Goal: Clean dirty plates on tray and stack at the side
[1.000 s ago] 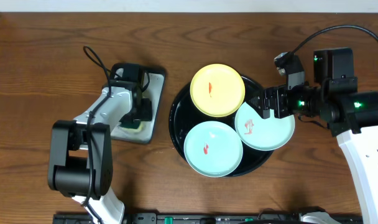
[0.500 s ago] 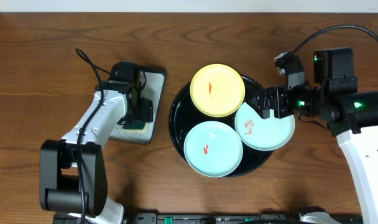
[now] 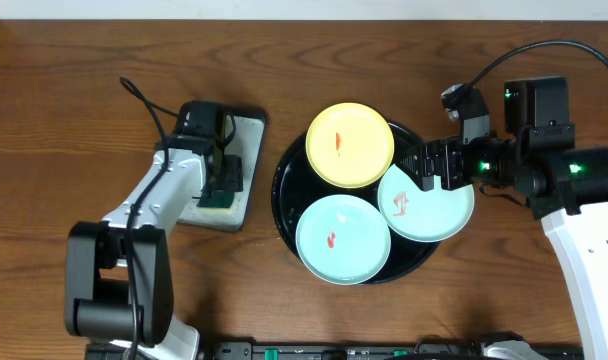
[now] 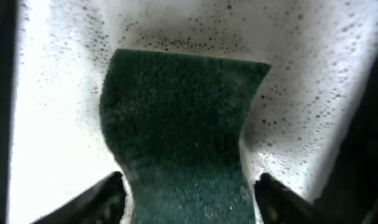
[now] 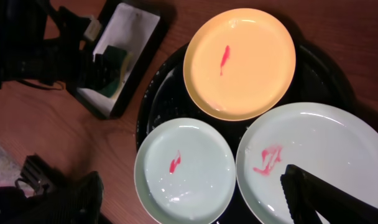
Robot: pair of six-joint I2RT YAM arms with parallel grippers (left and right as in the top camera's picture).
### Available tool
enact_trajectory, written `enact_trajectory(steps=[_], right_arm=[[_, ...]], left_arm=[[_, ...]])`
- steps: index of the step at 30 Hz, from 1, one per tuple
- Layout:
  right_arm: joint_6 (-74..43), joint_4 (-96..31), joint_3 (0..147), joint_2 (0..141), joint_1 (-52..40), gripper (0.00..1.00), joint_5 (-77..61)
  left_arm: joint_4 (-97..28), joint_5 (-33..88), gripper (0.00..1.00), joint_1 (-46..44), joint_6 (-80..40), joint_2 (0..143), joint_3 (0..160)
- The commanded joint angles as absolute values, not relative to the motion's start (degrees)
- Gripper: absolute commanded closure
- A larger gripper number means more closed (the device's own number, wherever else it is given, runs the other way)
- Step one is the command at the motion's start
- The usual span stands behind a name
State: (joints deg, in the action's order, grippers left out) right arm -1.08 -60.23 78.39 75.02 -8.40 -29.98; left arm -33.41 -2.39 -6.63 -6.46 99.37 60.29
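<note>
Three plates lie on the round black tray (image 3: 283, 190). A yellow plate (image 3: 350, 145) is at the back, one mint plate (image 3: 342, 238) at the front, another mint plate (image 3: 432, 208) at the right. Each carries a red smear. My right gripper (image 3: 425, 166) hovers open over the right plate's back edge, holding nothing. In the right wrist view its fingers (image 5: 313, 193) stand wide apart. My left gripper (image 4: 189, 196) is down in the small soapy tray (image 3: 247, 140), with its fingers pressed on both sides of a green sponge (image 4: 183, 124).
The small rectangular tray (image 5: 134, 28) sits left of the black tray on the wooden table (image 3: 74, 110). A black cable (image 3: 149, 95) loops behind the left arm. The right arm's body fills the table's right side.
The left arm swung its elbow outward and its jaws narrowed round the sponge. The right arm and the plates have not moved.
</note>
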Motion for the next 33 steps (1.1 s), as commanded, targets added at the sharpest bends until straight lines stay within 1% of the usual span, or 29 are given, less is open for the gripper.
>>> enact_trajectory(steps=[1,3,5,10,14,18,20,21,22,23,24,25,31,33], right_arm=[[-1.7,-60.5,79.3,75.0,-9.1,0.10,-30.2],[-1.7,-60.8,79.3,75.0,-9.1,0.10,-30.2],[-1.7,-61.1,79.3,75.0,-9.1,0.10,-30.2],[-1.7,-61.1,79.3,75.0,-9.1,0.11,-30.2],[-1.7,-61.1,79.3,75.0,-9.1,0.10,-30.2],[-1.7,-61.1,79.3,75.0,-9.1,0.10,-30.2],[-1.7,-61.1,79.3,75.0,-9.1,0.10,-30.2],[-1.7,-61.1,79.3,75.0,-9.1,0.10,-30.2],[-1.7,-61.1,79.3,75.0,-9.1,0.10,-30.2],[-1.7,-61.1,79.3,75.0,-9.1,0.10,-30.2],[-1.7,-61.1,79.3,75.0,-9.1,0.10,-30.2],[-1.7,-61.1,79.3,75.0,-9.1,0.10,-30.2],[-1.7,-61.1,79.3,75.0,-9.1,0.09,-30.2],[-1.7,-61.0,79.3,75.0,-9.1,0.09,-30.2]], left_arm=[[-32.8,-3.5,0.35,-6.4,-7.2,101.8,59.4],[-32.6,-3.4,0.37,-6.5,-7.2,103.1,59.4],[-32.4,-3.4,0.43,-6.5,-7.4,104.4,59.4],[-32.0,-3.4,0.68,-6.5,-7.6,106.1,59.4],[-32.0,-3.4,0.85,-6.5,-7.6,106.0,59.5],[-32.5,-3.4,0.92,-6.5,-7.6,105.9,59.9],[-33.6,-3.4,0.92,-6.5,-7.6,105.7,60.7],[-34.1,-3.4,0.92,-6.5,-7.6,105.6,61.0],[-34.7,-3.4,0.89,-6.5,-7.6,105.5,61.5],[-35.0,-3.4,0.73,-6.5,-7.6,105.3,61.8],[-35.1,-3.4,0.48,-6.5,-7.6,105.1,61.9],[-35.3,-3.4,0.45,-6.5,-7.6,104.9,61.9],[-37.9,-3.5,0.44,-6.4,-7.6,103.5,61.9],[-38.4,-3.5,0.41,-6.4,-7.6,102.4,62.0]])
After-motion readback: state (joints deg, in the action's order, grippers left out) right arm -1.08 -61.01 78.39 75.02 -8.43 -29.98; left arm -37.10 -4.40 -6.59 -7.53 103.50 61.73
